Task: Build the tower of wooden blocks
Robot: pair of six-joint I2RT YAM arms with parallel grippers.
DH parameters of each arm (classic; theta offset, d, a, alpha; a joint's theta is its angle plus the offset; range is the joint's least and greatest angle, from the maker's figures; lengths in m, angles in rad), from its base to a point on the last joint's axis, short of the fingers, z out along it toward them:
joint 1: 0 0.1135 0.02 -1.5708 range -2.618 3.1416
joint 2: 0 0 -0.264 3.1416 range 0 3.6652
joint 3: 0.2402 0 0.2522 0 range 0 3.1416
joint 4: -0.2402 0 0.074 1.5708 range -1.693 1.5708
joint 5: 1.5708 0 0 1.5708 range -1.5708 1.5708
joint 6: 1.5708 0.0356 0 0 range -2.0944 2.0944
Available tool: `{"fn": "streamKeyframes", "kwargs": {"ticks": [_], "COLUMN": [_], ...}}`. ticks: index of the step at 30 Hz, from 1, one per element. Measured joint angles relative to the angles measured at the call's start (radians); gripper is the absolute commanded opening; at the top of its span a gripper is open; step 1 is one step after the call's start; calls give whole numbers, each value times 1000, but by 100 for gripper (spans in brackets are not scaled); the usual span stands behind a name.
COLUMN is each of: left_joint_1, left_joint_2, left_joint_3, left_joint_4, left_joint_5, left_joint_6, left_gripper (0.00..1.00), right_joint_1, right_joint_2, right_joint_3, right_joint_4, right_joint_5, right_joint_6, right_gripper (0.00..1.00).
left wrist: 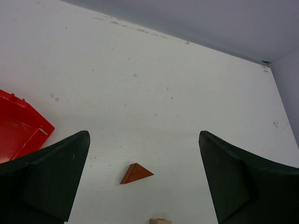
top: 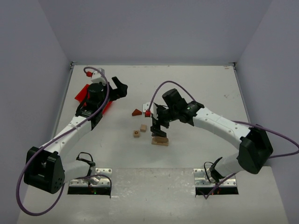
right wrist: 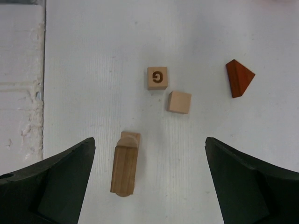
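Tower only just begun: both grippers are wide open and hold nothing.
The right gripper (right wrist: 148, 149) hangs over the middle of the table (top: 210, 93), jaws far apart, right above the plank (right wrist: 124, 170). A small block (right wrist: 131, 137) touches the plank's end; I cannot tell if it sits on it or beside it. The G cube (right wrist: 157, 78) and the plain cube (right wrist: 179, 102) lie close together, near the plank but apart from it. The roof (right wrist: 239, 78) lies a bit nearer the far edge. The left gripper (left wrist: 144, 134) waits by the bin (left wrist: 18, 126) at the left edge. I think a cube goes next: move over it, come down with the jaws on both sides, squeeze, lift, and set it softly on the plank.
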Motion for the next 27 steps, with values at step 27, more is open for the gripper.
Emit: {"fn": "streamKeyframes", "kwargs": {"ticks": [27], "left_joint_1": [54], "left_joint_2": [19], "left_joint_3": [-39], "left_joint_4": [17], "left_joint_5": [-58], "left_joint_6": [-8], "left_gripper": [100], "right_joint_1": [25], "right_joint_2": [573], "right_joint_3": [268], "right_joint_4": [84], "right_joint_5": [185], "right_joint_6": [98], "right_gripper": [95]}}
